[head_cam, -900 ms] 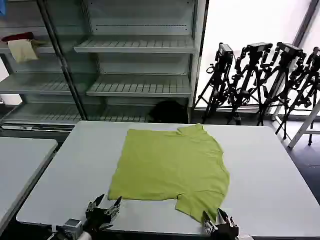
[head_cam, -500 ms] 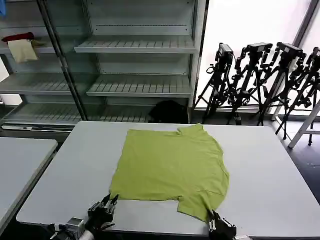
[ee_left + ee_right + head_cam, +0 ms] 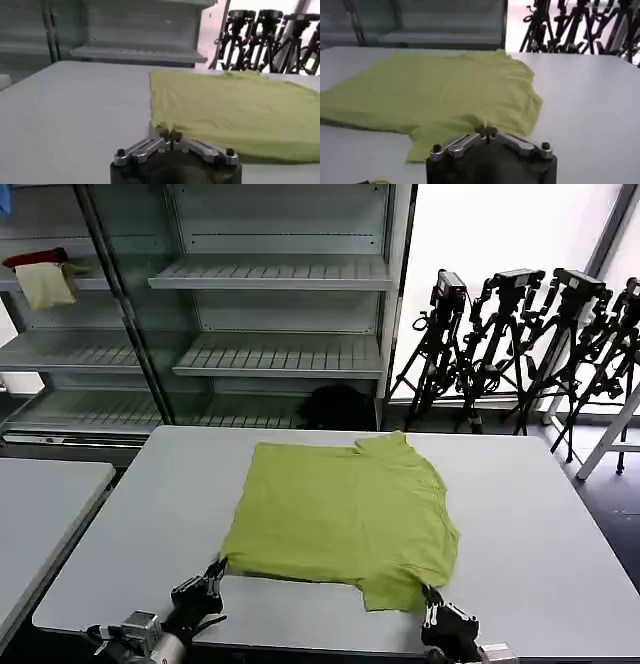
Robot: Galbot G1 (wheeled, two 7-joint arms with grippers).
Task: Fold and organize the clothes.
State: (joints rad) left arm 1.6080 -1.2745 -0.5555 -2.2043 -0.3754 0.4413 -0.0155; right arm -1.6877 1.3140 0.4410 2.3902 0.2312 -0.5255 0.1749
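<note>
Lime yellow-green short-sleeved cotton T-shirt (image 3: 340, 519) lies spread on the pale grey rectangular bench (image 3: 520, 524), a little toward its far edge, with the cloth's near side lifted by both hands, one sleeve pointing to the far side and the other toward the robot. At the shirt's near left corner, the left hand (image 3: 212, 576) has its fingers pressed together on the hem; the left wrist view shows the two tips (image 3: 170, 134) meeting right at the cloth's (image 3: 235, 112) edge, pinching it. At the near sleeve, the right hand (image 3: 432, 602) sits low at the bench's front edge, and the right wrist view shows its fingertips (image 3: 488, 131) closed on the fabric's (image 3: 445, 87) border, which puckers slightly where it is caught. Behind the bench stand grey metal shelving units (image 3: 270, 314), with a red cloth and a cream cloth (image 3: 42, 276) resting on an upper shelf at the left. Black camera tripods (image 3: 520, 334) cluster by the bright window on the right.
</note>
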